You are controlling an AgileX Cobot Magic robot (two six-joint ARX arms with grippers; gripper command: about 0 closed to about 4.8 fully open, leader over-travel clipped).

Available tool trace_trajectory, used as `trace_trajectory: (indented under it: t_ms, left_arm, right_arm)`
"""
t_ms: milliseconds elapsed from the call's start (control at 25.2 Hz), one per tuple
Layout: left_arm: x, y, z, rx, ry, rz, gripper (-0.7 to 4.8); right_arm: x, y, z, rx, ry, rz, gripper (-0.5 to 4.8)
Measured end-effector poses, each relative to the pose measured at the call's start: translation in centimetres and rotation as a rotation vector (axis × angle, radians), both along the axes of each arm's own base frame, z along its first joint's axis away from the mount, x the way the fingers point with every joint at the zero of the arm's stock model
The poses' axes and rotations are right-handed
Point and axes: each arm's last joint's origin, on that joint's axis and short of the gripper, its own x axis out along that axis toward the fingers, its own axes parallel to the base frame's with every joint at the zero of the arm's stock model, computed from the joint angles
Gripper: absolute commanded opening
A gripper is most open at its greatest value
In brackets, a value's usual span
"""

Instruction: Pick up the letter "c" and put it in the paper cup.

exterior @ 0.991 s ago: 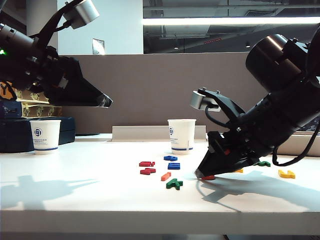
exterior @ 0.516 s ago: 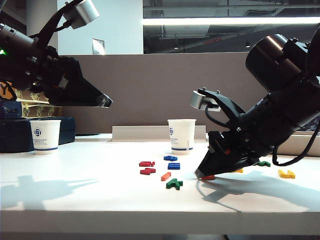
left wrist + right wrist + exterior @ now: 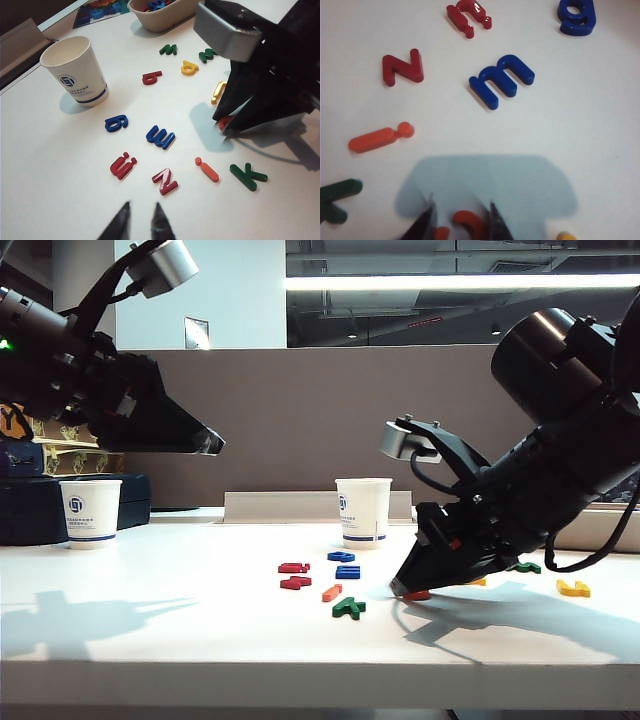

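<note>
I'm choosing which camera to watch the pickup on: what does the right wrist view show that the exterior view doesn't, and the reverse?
Only the right wrist view shows the letter "c" lying between the right claw's fingers. Only the exterior view shows the paper cup, a second cup at far left, and the left claw raised well above the table. Both show the right claw, the orange "i" and blue "m".

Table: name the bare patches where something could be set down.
Bare: the table between the far-left cup and the red letters; also the front edge. Crowded: letters from the paper cup to the right end effector, over the letter "c".
</note>
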Motion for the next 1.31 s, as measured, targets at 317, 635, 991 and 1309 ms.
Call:
trace_trajectory:
  t_ms: [317, 635, 991, 1309]
  left_arm:
    - [0.0, 0.0, 0.0, 0.007, -0.004, 0.021, 0.53]
    - [0.0, 0.0, 0.0, 0.007, -0.004, 0.021, 0.53]
    - [0.1, 0.0, 0.0, 0.007, -0.004, 0.022, 0.53]
    - [0.0, 0.0, 0.0, 0.007, -0.004, 0.021, 0.53]
  right_arm:
    - [0.0, 0.0, 0.1, 0.001, -0.004, 0.000, 1.12]
    - [0.1, 0.0, 0.7, -0.021, 0.005, -0.020, 1.12]
    - [1.9, 0.8, 3.4, 0.003, -0.055, -0.027, 1.12]
    - [3.7, 1.7, 6.3, 0.037, -0.120, -0.028, 1.12]
